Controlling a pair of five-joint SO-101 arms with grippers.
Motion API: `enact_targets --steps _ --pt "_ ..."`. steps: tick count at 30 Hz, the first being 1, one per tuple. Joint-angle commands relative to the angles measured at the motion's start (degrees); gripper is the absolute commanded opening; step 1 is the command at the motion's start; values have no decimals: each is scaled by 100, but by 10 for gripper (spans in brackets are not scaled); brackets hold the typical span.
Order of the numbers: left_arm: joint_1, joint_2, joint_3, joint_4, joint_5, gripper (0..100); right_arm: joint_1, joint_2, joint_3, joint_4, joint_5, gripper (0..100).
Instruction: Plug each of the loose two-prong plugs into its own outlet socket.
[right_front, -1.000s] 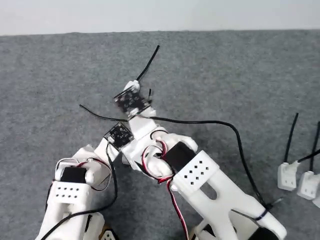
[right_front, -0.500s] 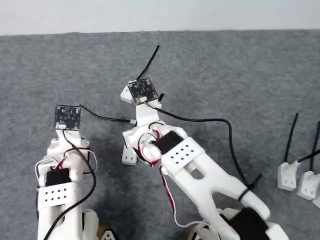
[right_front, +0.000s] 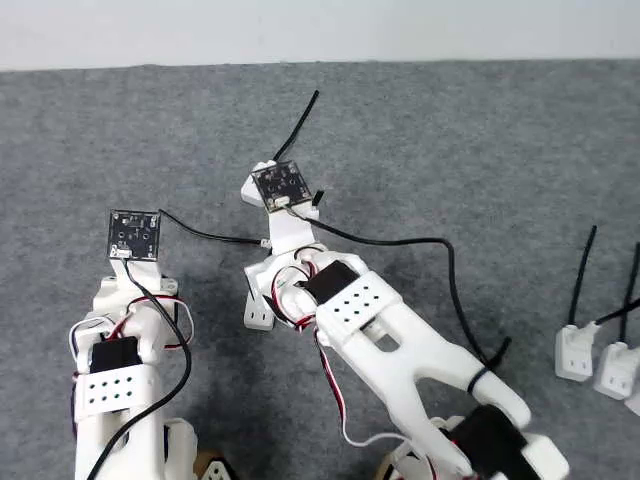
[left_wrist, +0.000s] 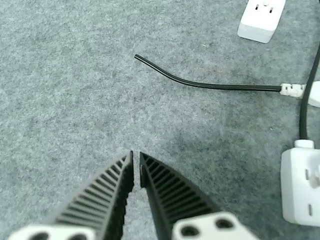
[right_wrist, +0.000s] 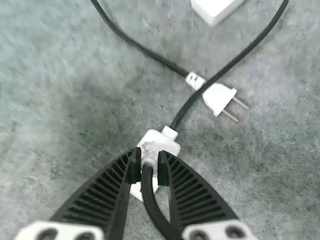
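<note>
right gripper (right_wrist: 148, 154) is clamped on a plug at the near socket (right_wrist: 161, 143), a white block lying on the grey carpet (right_front: 450, 130), tucked just left of the right arm (right_front: 400, 340) in the high view. that socket's black cord (right_wrist: 235, 52) heads off far and to the right, and it crosses right over the neck of the loose plug (right_wrist: 218, 98).

the plug lies flat with its long axis running left-right. both prongs point right and its own cord (left_wrist: 210, 82) trails away to the left with the cut end bare. it's just beyond the near socket and not touching it.

a second socket (left_wrist: 261, 19) sits farther out with its slotted face up, and its cord (right_front: 298, 125) points far-right.

left gripper (left_wrist: 136, 161) has its jaws pinched nearly together on nothing, hanging over bare carpet to the left of all this, with the plug's cord lying just beyond it.

three more sockets (right_front: 575, 352) (right_front: 615, 372) sit side by side way over at the right edge, with their cords running near-to-far.
</note>
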Motion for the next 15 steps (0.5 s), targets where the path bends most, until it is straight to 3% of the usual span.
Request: enact_targets --steps 1,11,15 --pt "-44 -70 -312 -123 70 13 171 119 -79 -286 229 8" --pt "-53 -70 -312 -123 70 13 207 163 -79 -303 352 8" --pt "-53 -70 -312 -123 70 13 40 163 -70 -277 976 8"
